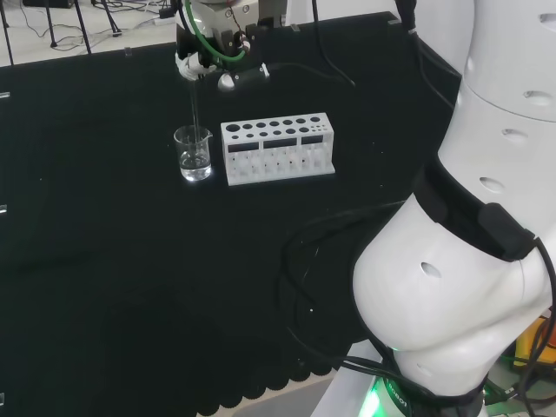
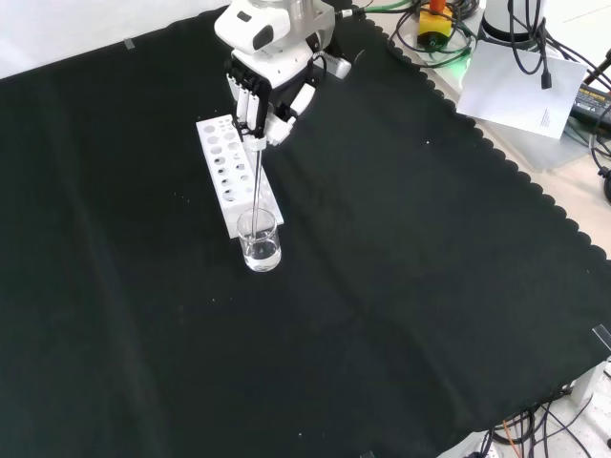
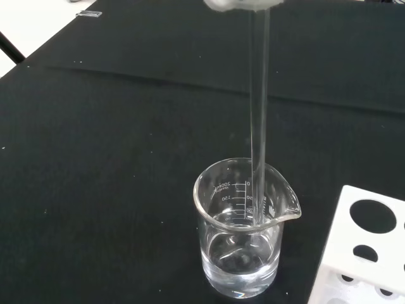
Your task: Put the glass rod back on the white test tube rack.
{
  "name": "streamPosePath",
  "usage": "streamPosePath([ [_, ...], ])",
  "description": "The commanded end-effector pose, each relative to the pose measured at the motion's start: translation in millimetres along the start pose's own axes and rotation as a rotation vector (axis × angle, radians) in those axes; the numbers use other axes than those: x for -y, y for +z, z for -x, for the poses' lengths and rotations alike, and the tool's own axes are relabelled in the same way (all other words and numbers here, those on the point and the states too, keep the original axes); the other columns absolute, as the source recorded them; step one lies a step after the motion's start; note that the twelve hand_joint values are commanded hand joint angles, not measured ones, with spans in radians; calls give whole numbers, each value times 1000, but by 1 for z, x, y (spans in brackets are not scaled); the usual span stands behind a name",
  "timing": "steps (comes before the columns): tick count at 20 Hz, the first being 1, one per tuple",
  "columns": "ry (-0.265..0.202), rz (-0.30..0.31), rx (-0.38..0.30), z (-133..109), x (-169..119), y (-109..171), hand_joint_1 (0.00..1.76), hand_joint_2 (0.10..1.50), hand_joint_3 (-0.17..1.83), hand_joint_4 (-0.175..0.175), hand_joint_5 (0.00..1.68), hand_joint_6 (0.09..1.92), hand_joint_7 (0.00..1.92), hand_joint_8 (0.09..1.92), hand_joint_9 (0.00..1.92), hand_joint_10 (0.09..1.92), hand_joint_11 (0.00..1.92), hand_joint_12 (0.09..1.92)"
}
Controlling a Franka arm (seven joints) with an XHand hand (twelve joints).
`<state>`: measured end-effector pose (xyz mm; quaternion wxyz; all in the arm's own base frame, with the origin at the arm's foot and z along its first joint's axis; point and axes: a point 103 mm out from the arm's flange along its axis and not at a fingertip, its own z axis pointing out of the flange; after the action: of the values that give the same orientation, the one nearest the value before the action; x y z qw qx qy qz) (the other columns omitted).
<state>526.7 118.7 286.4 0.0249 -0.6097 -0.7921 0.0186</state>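
A thin clear glass rod (image 3: 257, 114) hangs upright from the hand (image 2: 263, 100), whose fingers pinch its top end. The rod's lower end dips into a small glass beaker (image 3: 243, 247) that holds some clear liquid. In the front view the rod (image 2: 260, 176) runs down from the hand into the beaker (image 2: 260, 240). The white test tube rack (image 1: 276, 148), with two rows of round holes, stands just right of the beaker (image 1: 194, 154) in the head view. In the front view the rack (image 2: 234, 172) lies behind the beaker, under the hand (image 1: 208, 54).
Black cloth (image 2: 401, 286) covers the bench all round the beaker and rack. The arm's white links (image 1: 469, 243) stand at the right of the head view. Cables and papers (image 2: 520, 86) lie past the cloth's scalloped edge in the front view.
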Motion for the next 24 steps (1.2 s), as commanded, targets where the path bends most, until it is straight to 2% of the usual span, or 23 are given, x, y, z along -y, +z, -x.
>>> streamPosePath([
  [1, 5, 8, 3, 3, 4, -5, 1320, 1080, -175, -175, 1384, 87, 1255, 873, 1585, 886, 1639, 644],
  [6, 27, 20, -21, 9, 5, -18, 1320, 1080, -175, -175, 1384, 87, 1255, 874, 1584, 886, 1639, 645],
  [11, 55, 58, -44, 14, 14, -50, 1320, 1080, -175, -175, 1385, 87, 1254, 875, 1584, 886, 1638, 645],
  [17, 110, 104, -28, 32, 37, -89, 1320, 1080, -175, -175, 1385, 87, 1255, 873, 1584, 887, 1639, 646],
  [24, 193, 91, -20, 73, 53, -88, 1320, 1080, -175, -175, 1386, 87, 1255, 874, 1584, 887, 1639, 646],
])
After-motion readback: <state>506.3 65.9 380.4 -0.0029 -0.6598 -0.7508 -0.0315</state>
